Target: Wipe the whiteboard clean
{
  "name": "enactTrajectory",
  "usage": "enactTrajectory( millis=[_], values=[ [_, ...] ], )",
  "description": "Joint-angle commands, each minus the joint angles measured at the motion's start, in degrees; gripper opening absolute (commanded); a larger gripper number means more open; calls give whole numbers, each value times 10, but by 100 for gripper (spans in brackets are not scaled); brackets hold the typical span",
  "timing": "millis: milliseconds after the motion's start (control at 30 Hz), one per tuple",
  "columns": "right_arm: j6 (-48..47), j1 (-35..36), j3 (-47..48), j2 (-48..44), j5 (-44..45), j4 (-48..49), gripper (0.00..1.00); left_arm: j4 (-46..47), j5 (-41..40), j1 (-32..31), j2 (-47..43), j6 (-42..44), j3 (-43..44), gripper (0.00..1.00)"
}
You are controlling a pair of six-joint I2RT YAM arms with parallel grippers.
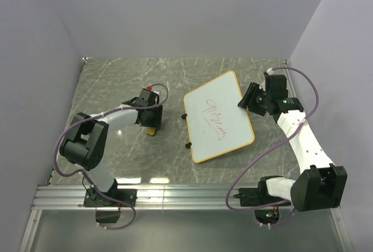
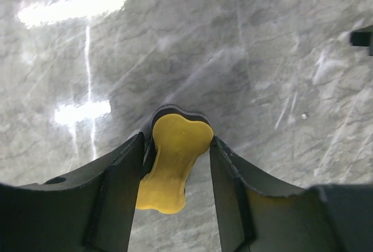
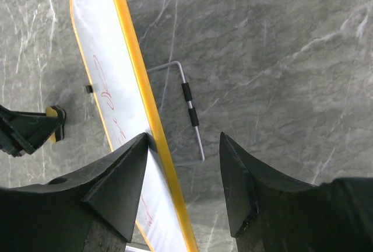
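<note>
Left claw (image 2: 178,142) is open around the eraser (image 2: 172,173), with a finger to each side of its yellow bow shape. A dark layer shows at the eraser's far end. From above, the claw's own body hides its fingers, and only a sliver of yellow peeks out on the near side, over the table (image 1: 116,77) left of centre. In the left wrist view a black piece (image 2: 362,37) at the far right is cut off by the edge, too little of it to identify.

Right of centre lies the whiteboard (image 1: 218,123), skewed, with a black clip (image 1: 188,145) on its left long edge. Red scribbles run across its middle, and no word in them can be read.

At the board's far right edge the right claw (image 3: 183,140) stands released. The orange frame passes between its fingers, close against one and well apart from the other. Its wrist view cuts the board off at top and bottom. That view also shows a wire stand (image 3: 192,112) with two black sleeves just beside the frame. Whether it props the board up I cannot tell.
</note>
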Motion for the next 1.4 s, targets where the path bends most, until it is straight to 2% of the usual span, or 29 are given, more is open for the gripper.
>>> enactTrajectory(
  millis=[0,333,533,667,733,867,933,1000,1233,1333,1367],
  values=[
    [-5,-4,-16,-20,1,16,59,-11,-15,-2,-30,0,-1,55],
    [-7,-4,-36,-30,7,19,60,-19,-10,-3,-40,-2,-4,57],
    [-15,-4,-36,-26,9,19,60,-18,-14,-9,-31,-6,-10,53],
    [-18,-6,-29,-23,3,20,60,-17,-18,-12,-23,-11,-12,43],
    [-17,-7,-21,-20,-4,20,60,-15,-19,-13,-21,-14,-15,35],
    [-21,-8,-9,-18,-74,49,62,-14,-23,-14,-12,-18,-15,23],
    [-18,-8,-3,-12,-101,62,63,-16,-22,-15,-9,-18,-15,14],
    [-12,-8,-1,-1,-128,80,63,-19,-22,-17,-8,-19,-13,1],
    [0,-14,-8,31,-150,126,63,-41,-4,-21,-2,-18,14,0],
    [5,-19,-16,32,-148,134,53,-59,9,-24,-18,-21,43,0],
    [4,-20,-18,28,-144,134,46,-66,11,-28,-22,-23,54,0]
  ],
)
